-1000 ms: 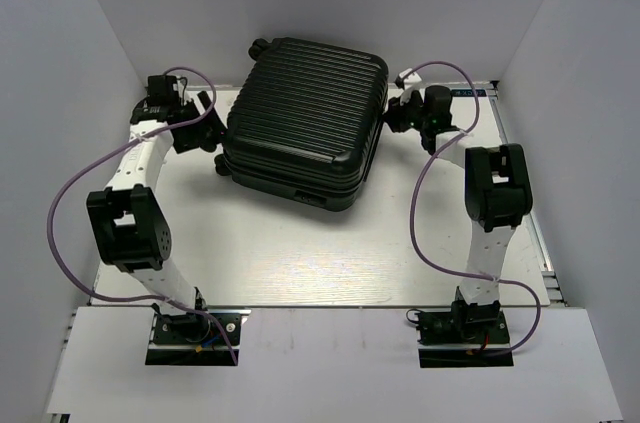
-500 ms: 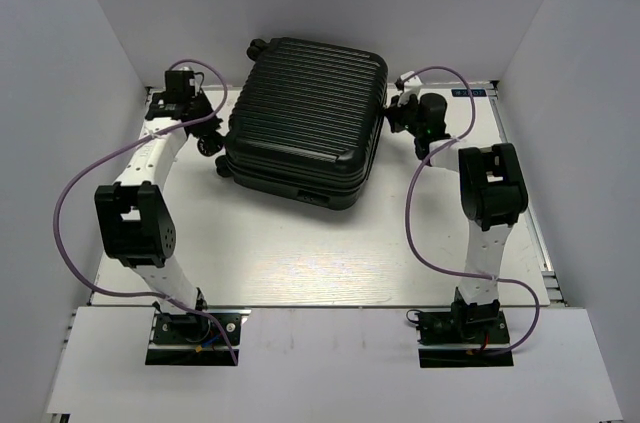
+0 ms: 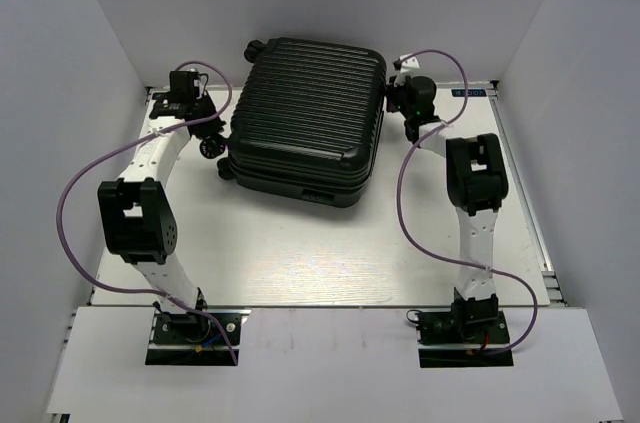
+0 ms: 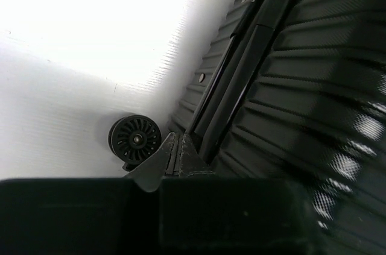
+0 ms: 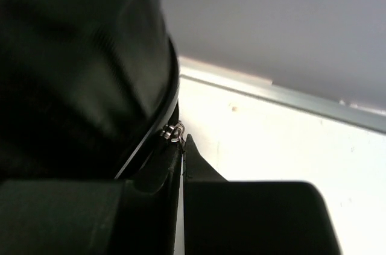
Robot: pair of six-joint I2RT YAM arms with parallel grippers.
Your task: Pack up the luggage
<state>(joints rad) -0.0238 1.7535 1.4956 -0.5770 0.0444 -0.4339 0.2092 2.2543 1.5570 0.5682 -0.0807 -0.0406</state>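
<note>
The luggage [image 3: 305, 118] is a large black ribbed hard-shell case lying flat and closed at the far middle of the table. My left gripper [image 3: 207, 131] is shut at its left side. In the left wrist view the left gripper [image 4: 176, 141] points at the seam band [image 4: 241, 68], just right of a small black wheel [image 4: 134, 138], with nothing visible between the fingers. My right gripper [image 3: 396, 103] is at the case's far right corner. There the right gripper [image 5: 182, 146] is shut, with a silver zipper pull [image 5: 173, 132] right at its fingertips.
White walls enclose the table [image 3: 300, 253] on the left, back and right. A metal rail [image 5: 289, 95] runs along the far table edge. Purple cables [image 3: 70, 193] loop out from both arms. Another wheel [image 3: 256, 45] sticks out at the case's far left corner.
Both grippers have closed. The left one moved in toward the wheel side of the luggage, and the right one moved in to its far right corner.
</note>
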